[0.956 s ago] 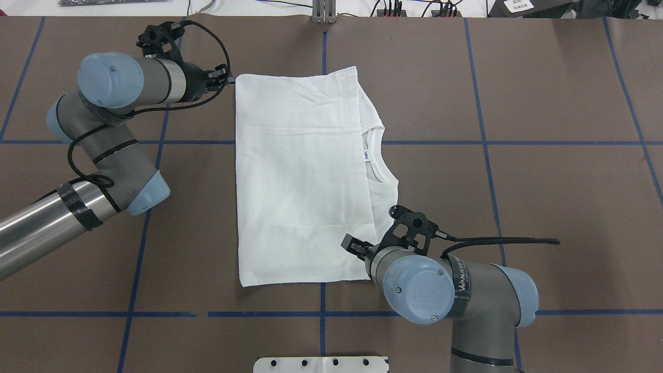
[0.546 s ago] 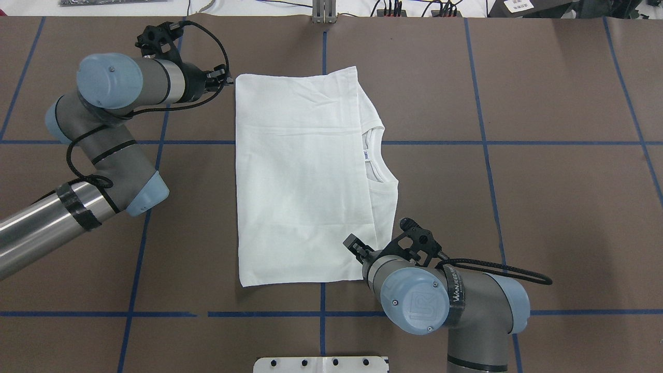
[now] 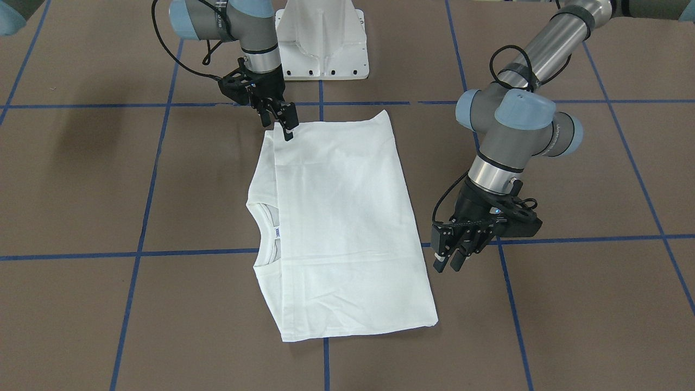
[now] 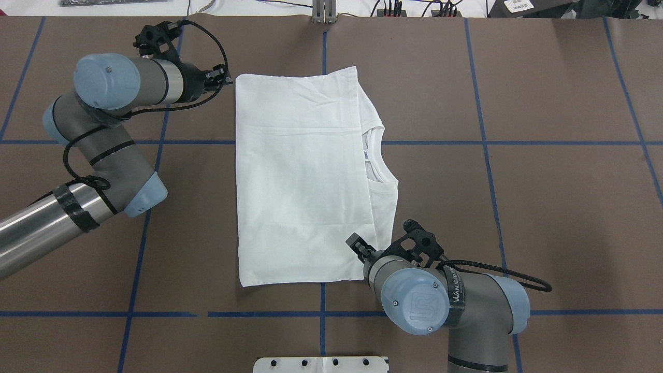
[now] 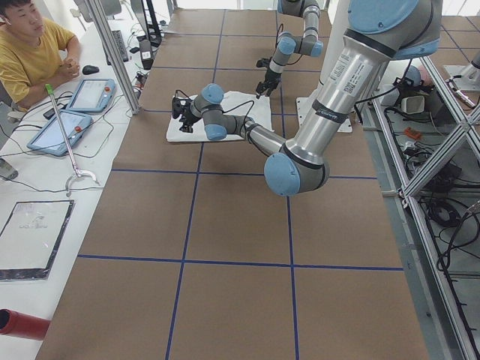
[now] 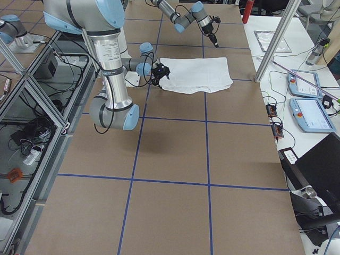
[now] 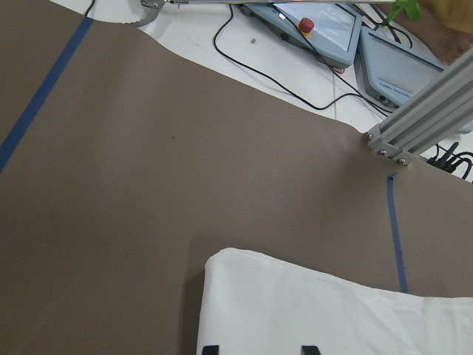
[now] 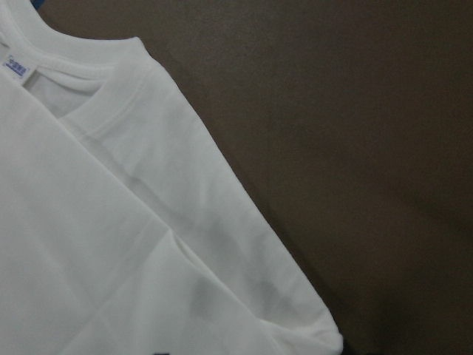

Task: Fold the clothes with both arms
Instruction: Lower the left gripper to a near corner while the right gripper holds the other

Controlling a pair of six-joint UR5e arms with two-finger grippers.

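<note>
A brown table taped into blue squares is filling the scene, with the robot's white pedestal poking in at the near edge. Just beyond it the right gripper is pointing down at the near right corner of the shirt, touching or almost touching the cloth. Its jaws are parted wide, though its own camera is showing only white folds and a dark smudge at the bottom. The shirt is lying flat at the table's centre, folded into a tall rectangle, with the collar and label peeking out on the right. At the far left corner the left gripper is hovering just beside the hem, jaws apart and holding nothing, its fingertips straddling the corner in the wrist view. The step in hand is probably taking hold of corners for the next fold. Doing it well is meaning each gripper catching every layer before both lift together, or the stack is risking sliding apart. Small blue print is showing on the label, and the sleeves are lying hidden inside the folds.
</note>
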